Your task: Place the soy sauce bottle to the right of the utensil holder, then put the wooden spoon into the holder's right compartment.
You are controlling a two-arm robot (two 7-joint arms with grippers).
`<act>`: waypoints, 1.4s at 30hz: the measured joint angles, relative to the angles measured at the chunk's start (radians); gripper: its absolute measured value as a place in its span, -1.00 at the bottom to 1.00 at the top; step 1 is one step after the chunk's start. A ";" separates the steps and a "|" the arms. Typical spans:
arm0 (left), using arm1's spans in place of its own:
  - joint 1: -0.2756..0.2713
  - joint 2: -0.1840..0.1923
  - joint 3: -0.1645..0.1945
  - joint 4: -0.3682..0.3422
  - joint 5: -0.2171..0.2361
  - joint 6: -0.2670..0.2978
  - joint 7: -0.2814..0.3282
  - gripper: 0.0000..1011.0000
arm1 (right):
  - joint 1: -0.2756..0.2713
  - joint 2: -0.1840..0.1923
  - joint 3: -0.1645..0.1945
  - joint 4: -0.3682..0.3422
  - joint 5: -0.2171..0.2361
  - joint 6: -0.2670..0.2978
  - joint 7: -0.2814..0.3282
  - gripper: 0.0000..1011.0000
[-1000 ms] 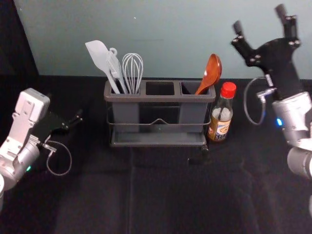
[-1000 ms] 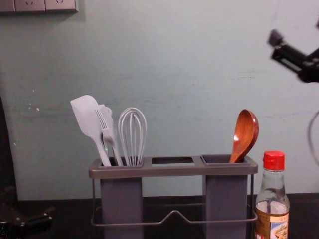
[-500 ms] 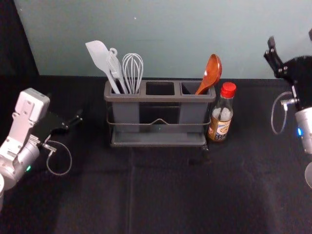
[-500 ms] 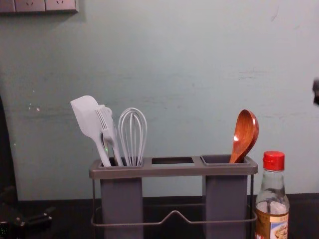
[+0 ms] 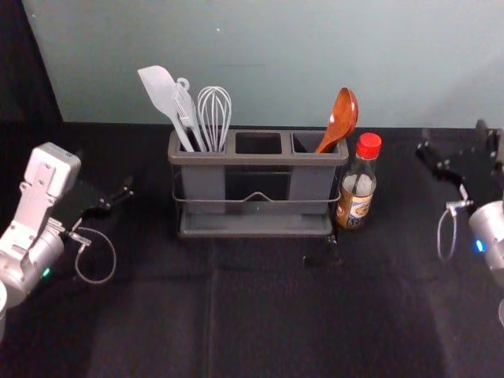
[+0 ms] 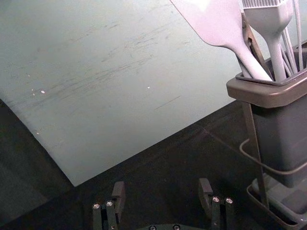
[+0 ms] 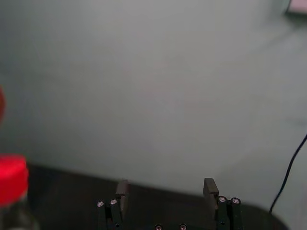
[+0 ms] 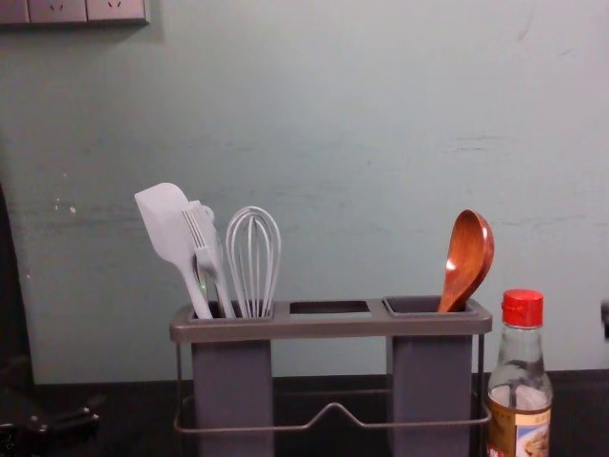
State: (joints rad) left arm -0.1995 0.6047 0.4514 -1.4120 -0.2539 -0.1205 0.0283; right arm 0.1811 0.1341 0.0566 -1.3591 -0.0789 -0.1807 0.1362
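Right tool (image 5: pixel 453 134), spread, hangs right of bottle (image 5: pixel 358 189) and spoon (image 5: pixel 342 118); left tool (image 5: pixel 104 173), spread, parked far left.

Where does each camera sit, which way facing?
Head: robot's head, facing down and forward onto utensil holder; left arm, right arm show.
Left wrist: on that wrist, facing the wall beside the holder; open left gripper shows.
Right wrist: on that wrist, facing the wall; open right gripper shows.
Chest: robot's chest, facing forward; left gripper shows.
Head and chest share soy sauce bottle, wooden spoon.
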 joint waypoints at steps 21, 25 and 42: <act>0.000 0.000 0.000 0.000 0.000 0.000 0.000 0.99 | 0.002 0.042 -0.099 0.017 0.031 0.156 0.061 0.98; 0.000 0.000 0.000 0.000 0.000 0.000 0.000 0.99 | 0.003 0.045 -0.107 0.021 0.033 0.142 0.048 0.98; 0.000 0.000 0.000 0.000 0.000 0.000 0.000 0.99 | -0.005 0.051 -0.106 0.021 0.042 0.118 0.034 0.98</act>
State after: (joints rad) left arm -0.1995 0.6047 0.4514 -1.4120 -0.2539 -0.1205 0.0283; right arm 0.1764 0.1856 -0.0494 -1.3382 -0.0373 -0.0624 0.1702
